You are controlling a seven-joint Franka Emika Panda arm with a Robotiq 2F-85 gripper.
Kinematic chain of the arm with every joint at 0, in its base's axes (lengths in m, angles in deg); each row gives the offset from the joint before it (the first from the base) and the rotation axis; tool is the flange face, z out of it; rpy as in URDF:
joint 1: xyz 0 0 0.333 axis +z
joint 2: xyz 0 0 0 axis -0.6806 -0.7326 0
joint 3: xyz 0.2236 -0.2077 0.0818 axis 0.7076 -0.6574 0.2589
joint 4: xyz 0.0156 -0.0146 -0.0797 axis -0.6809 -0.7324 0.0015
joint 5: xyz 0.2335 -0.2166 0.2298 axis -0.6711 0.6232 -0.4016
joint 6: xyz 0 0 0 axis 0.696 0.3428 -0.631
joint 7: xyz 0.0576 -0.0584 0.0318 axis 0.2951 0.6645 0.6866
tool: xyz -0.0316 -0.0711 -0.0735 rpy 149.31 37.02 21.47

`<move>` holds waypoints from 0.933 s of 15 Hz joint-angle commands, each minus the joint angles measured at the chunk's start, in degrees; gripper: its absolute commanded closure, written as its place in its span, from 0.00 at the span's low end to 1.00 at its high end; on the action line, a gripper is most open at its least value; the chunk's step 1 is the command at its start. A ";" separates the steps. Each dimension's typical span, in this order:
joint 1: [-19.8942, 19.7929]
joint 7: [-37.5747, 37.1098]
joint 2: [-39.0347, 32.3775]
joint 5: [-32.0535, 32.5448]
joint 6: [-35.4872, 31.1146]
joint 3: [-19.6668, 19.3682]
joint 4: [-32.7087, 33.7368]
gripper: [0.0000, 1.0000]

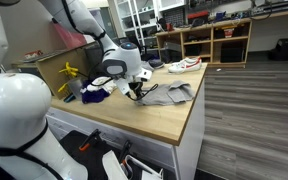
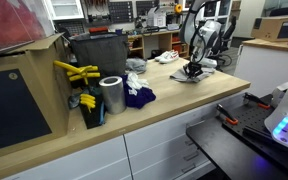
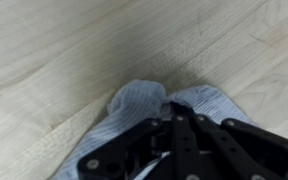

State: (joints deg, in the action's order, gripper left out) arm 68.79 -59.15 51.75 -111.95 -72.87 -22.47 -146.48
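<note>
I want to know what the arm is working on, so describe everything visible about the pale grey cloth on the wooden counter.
The pale grey cloth is a soft, finely ribbed knit, faintly blue in the wrist view. It lies crumpled and partly spread on the light wooden counter, near one edge. The black gripper stands over it with jaws shut, pinching a fold that bulges in two humps beside its tips. Nothing else visibly touches it.
</note>
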 commanded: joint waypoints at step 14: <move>-11.31 3.63 1.49 -9.73 10.51 22.81 -6.43 0.72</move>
State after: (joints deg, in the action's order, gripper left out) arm 59.38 -56.43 55.31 -123.95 -60.21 -4.36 -150.79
